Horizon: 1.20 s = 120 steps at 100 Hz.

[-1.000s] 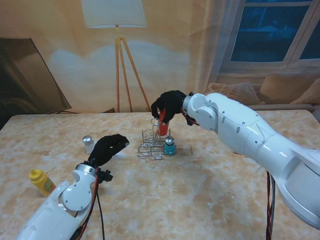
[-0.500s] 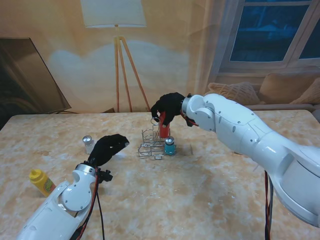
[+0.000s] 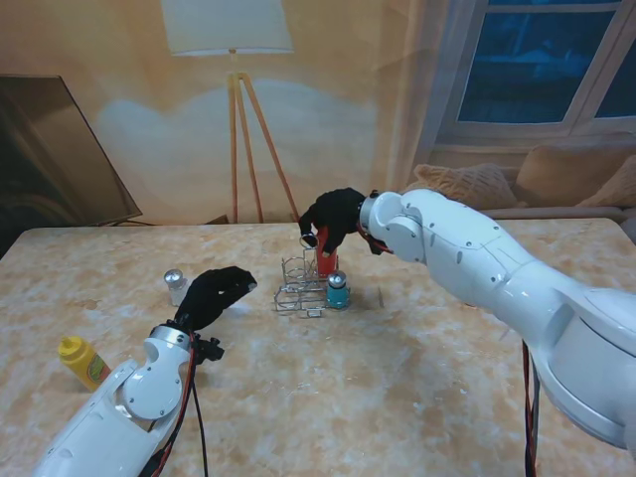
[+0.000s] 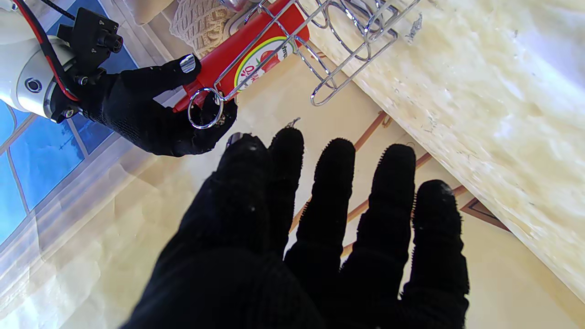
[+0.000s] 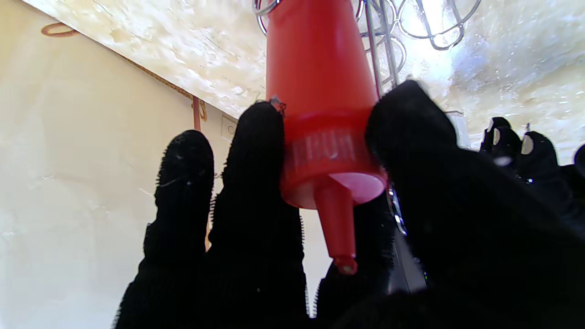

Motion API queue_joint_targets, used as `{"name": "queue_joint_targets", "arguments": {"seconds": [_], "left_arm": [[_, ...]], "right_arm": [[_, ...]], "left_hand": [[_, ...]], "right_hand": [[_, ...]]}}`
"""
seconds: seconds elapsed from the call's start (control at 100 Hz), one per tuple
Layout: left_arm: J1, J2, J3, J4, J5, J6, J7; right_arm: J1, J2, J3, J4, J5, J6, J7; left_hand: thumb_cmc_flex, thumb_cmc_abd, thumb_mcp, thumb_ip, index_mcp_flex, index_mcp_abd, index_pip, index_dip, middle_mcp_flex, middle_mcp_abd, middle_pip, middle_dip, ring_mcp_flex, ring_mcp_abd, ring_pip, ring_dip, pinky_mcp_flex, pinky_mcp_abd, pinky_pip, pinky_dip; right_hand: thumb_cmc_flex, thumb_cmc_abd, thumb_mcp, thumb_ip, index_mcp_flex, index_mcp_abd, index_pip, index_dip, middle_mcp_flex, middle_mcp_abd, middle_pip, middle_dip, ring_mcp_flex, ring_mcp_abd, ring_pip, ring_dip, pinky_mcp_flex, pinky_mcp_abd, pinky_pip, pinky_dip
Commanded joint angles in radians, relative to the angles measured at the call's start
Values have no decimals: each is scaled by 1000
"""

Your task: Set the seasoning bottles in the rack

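Right wrist view: right hand (image 5: 320, 237) clamped on red ketchup bottle (image 5: 320, 82) at the cap, body still being lowered into wire rack (image 3: 306, 283). Next: lower bottle further, then loosen fingers. Left hand (image 3: 217, 294) idle, fingers apart.

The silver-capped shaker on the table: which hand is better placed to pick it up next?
The left hand. It is open and empty beside the silver-capped shaker. The right hand is shut on the red bottle at the rack, farther away.
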Motion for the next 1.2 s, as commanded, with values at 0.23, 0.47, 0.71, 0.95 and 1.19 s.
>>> {"name": "queue_joint_targets", "arguments": {"seconds": [0.23,0.47,0.71,0.95,1.19], "left_arm": [[2,-3,-1,1,3,-3,-10],[1,-3,-1,2,3,-3,-9],[1,-3,-2,3,3,-4,-9],[0,-3,-2,3,3,-4,-10],[0,-3,-2,3,4,-3,-9]], "right_arm": [[0,-24,-23,29,4,-23,9],[6,-40,-41,58,12,-36,11],[18,-63,-72,102,9,-47,4],[23,-71,-87,116,2,-59,-3],[28,-53,-96,89,-8,-64,29]], "left_hand": [[31,3,-10,7,-21,-2,-9,2,3,-1,1,7,0,5,-12,24,-4,8,-1,17],[30,2,-10,7,-22,-2,-9,2,3,-1,2,7,1,7,-12,24,-5,7,-1,17],[31,2,-9,7,-22,-2,-8,1,3,-2,2,7,0,5,-12,24,-4,7,0,17],[31,-2,-7,7,-22,-1,-8,1,3,-1,2,7,0,6,-12,24,-3,8,0,17],[30,-3,-6,7,-22,-2,-6,1,4,-2,2,7,1,4,-11,24,-5,8,0,17]], "right_hand": [[78,52,137,47,-13,35,92,3,39,-110,77,6,-41,-84,-80,-10,-21,-6,-13,23],[39,68,132,48,-41,57,79,-13,12,-98,66,-13,-68,-66,-111,-24,-43,15,-26,25],[-34,95,115,62,-80,122,20,-17,-80,-61,67,-100,-156,-27,-179,-82,-113,63,-40,45],[-105,126,116,91,-100,171,-67,8,-132,-26,46,-138,-221,3,-194,-124,-167,82,-32,50],[-232,195,98,224,-199,327,-336,54,-260,74,-95,-238,-368,112,-321,-230,-302,157,-49,-4]]}}
